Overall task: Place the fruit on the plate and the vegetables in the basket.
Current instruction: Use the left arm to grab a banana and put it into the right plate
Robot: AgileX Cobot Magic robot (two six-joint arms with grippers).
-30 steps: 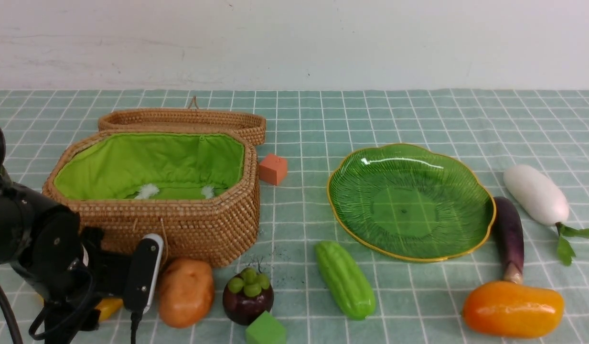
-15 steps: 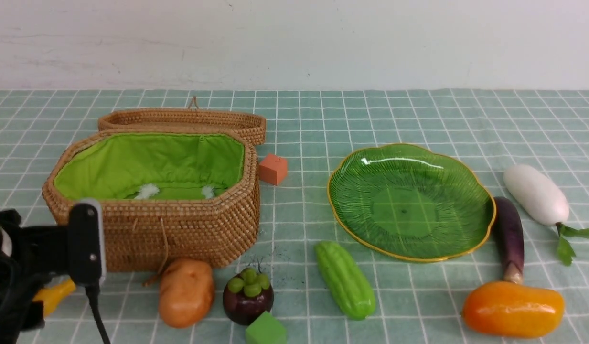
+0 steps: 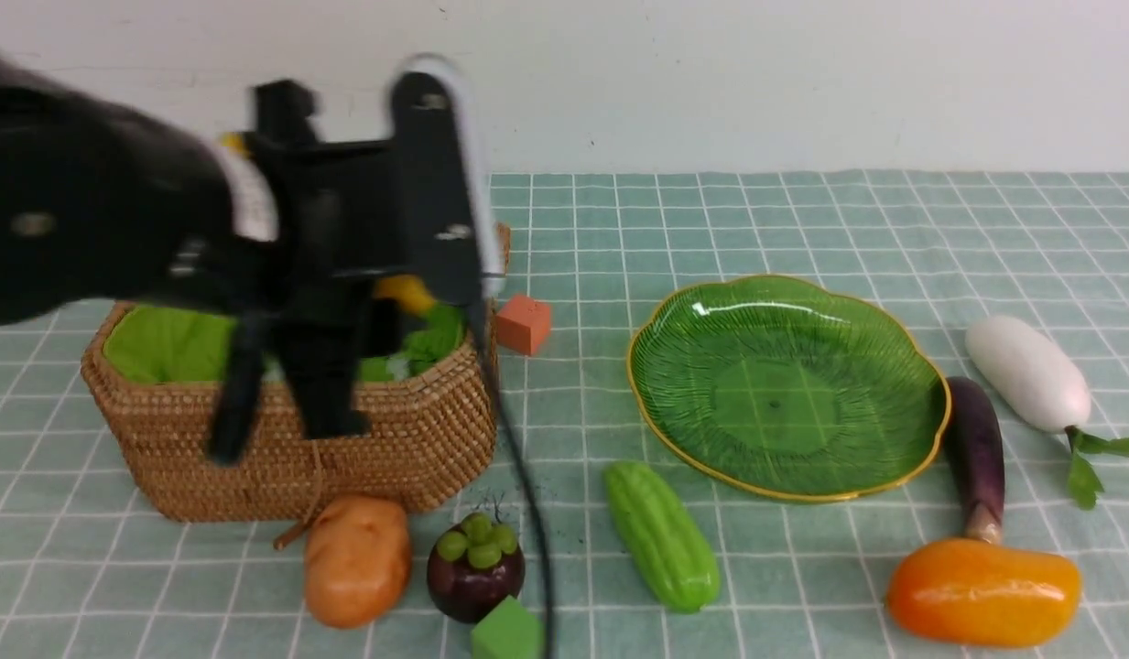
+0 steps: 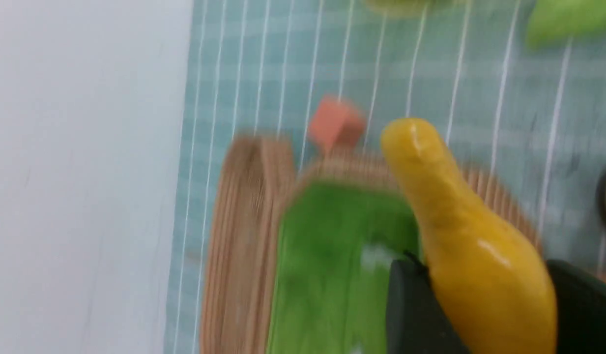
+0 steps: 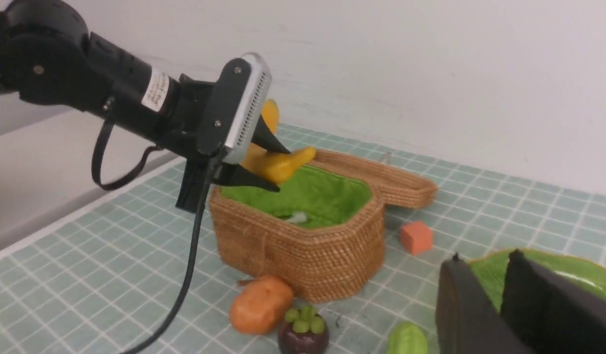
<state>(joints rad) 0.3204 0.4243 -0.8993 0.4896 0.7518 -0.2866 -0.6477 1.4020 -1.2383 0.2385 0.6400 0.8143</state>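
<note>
My left gripper [image 3: 381,311] is shut on the yellow banana [image 4: 460,221] and holds it in the air over the open basket [image 3: 390,439], its tip pointing toward the plate side [image 5: 283,164]. The green gold-rimmed plate [image 3: 784,384] is empty. Potato [image 3: 356,558] and mangosteen [image 3: 475,567] lie in front of the basket, the gourd [image 3: 662,535] before the plate. Eggplant [image 3: 976,448], radish [image 3: 1026,371] and mango [image 3: 982,592] lie right of the plate. My right gripper [image 5: 484,255] is empty, its fingers a narrow gap apart, high above the table.
An orange cube [image 3: 524,324] sits between basket and plate. A green cube [image 3: 507,631] touches the mangosteen at the front edge. The basket's lid [image 5: 391,182] lies open behind it. The left arm's cable [image 3: 527,513] hangs past the basket's right corner.
My left arm has lifted the banana from the table at the front left, up and rightward, to above the basket. The other objects have not moved.
</note>
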